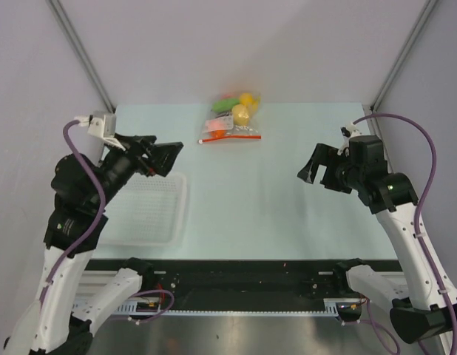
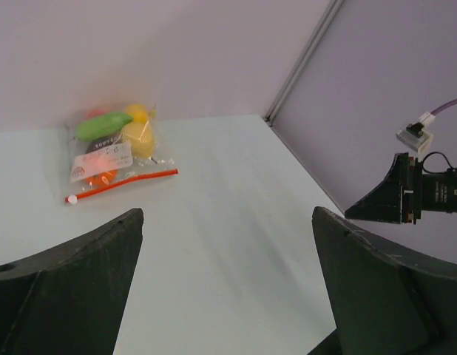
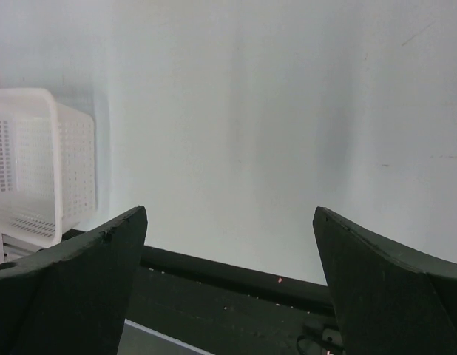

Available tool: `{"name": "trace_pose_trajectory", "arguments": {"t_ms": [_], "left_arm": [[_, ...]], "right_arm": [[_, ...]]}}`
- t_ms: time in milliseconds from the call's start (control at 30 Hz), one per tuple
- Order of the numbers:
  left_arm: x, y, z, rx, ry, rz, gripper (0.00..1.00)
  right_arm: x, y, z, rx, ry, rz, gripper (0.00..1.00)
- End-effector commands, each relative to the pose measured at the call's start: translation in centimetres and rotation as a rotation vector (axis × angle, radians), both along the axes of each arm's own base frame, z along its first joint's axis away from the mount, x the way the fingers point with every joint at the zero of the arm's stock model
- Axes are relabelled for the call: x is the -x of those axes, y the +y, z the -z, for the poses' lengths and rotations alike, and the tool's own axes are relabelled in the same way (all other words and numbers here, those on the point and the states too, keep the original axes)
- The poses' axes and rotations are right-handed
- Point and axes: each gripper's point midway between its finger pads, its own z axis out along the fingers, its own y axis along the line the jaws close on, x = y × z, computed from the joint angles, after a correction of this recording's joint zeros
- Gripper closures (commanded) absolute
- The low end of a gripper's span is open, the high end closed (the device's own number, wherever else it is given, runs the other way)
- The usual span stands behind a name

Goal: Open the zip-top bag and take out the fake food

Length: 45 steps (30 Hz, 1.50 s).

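The zip-top bag [image 1: 233, 122] lies at the far middle of the table, its red-orange zip strip [image 1: 230, 138] toward the arms. Inside are the fake food pieces: yellow [image 1: 241, 113], green and orange. The left wrist view shows the bag [image 2: 114, 151] with a green piece [image 2: 103, 125] and yellow pieces, the zip strip [image 2: 123, 184] at its near edge. My left gripper [image 1: 163, 157] is open and empty, raised at the left, well short of the bag. My right gripper [image 1: 315, 170] is open and empty, raised at the right.
A white plastic mesh basket [image 1: 146, 209] sits at the near left of the table, under the left arm; it also shows in the right wrist view [image 3: 36, 163]. A black rail [image 1: 243, 277] runs along the table's near edge. Grey walls enclose the table.
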Motion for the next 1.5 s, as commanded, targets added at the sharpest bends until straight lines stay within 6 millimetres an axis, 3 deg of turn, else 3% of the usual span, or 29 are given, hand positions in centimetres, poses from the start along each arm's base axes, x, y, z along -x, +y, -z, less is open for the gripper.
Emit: {"name": "trace_pose_trajectory", "arguments": {"t_ms": [0,67,167,200,300,333,400,433,500,533,567,600,633,667,867,1033,1233,1467], "left_arm": [[-0.4,0.9,7.2,-0.068,0.265,-0.066,0.00],[-0.3,0.6,7.5,-0.082,0.295,-0.044,0.00],[-2.0,-0.4,8.9,-0.104,0.387,-0.025,0.01],[-3.7,-1.0,10.7,-0.123,0.457,-0.026,0.00],[-6.3,-2.8,12.4,-0.086,0.540,0.036,0.00],[-8.4,-3.0,14.5,-0.070,0.613,0.036,0.00],[-10.8,-4.5,14.7,0.001,0.621,0.106,0.01],[-12.8,-4.7,16.9,0.003,0.663,0.100,0.01],[-16.0,-4.7,16.7,0.007,0.611,0.095,0.01],[-17.9,-4.8,19.7,-0.020,0.667,0.088,0.01],[-19.6,-4.9,18.4,-0.026,0.627,0.093,0.00],[-21.0,-4.9,19.1,-0.039,0.632,0.097,0.01],[-22.6,-5.0,22.0,-0.071,0.675,0.101,0.02],[-24.5,-5.3,21.1,-0.074,0.640,0.107,0.02],[-31.8,-4.7,25.5,-0.082,0.694,0.072,0.09],[-34.3,-1.8,27.7,-0.222,0.637,-0.006,0.09],[-34.4,0.6,32.1,-0.163,0.719,0.068,0.08],[-34.6,-0.6,34.9,-0.079,0.773,0.130,0.09]], "right_arm": [[0.9,-0.3,-1.2,0.007,-0.031,-0.017,0.01],[1.1,-0.4,-0.8,0.012,-0.013,-0.025,0.00],[1.3,-0.4,-0.7,0.008,-0.004,-0.029,0.00],[1.4,-0.3,-0.7,0.004,0.001,-0.032,0.00],[1.7,-0.1,-0.8,-0.006,0.000,-0.041,0.00],[1.6,-0.2,-0.8,-0.004,0.000,-0.035,0.00],[1.3,-0.8,-0.7,0.005,0.005,0.012,0.00],[1.0,-1.2,-0.7,0.013,-0.003,0.038,0.00],[0.2,-1.6,-1.3,0.000,-0.035,0.046,0.00],[-0.1,-1.6,-1.5,-0.011,-0.040,0.043,0.00],[-0.3,-1.3,-1.7,-0.019,-0.044,0.031,0.00],[-0.9,-0.9,-1.4,-0.020,-0.035,0.001,0.00],[-0.8,0.0,-1.3,-0.045,-0.023,-0.044,0.00],[-1.1,0.3,-1.0,-0.048,-0.011,-0.065,0.00],[-4.8,-0.5,-1.2,-0.012,-0.013,-0.068,0.00],[-7.1,-0.1,-0.9,-0.108,0.021,-0.082,0.00],[-8.6,0.9,-0.6,-0.149,0.018,-0.104,0.00],[-10.1,2.8,-1.0,-0.198,-0.011,-0.134,0.00]]}}
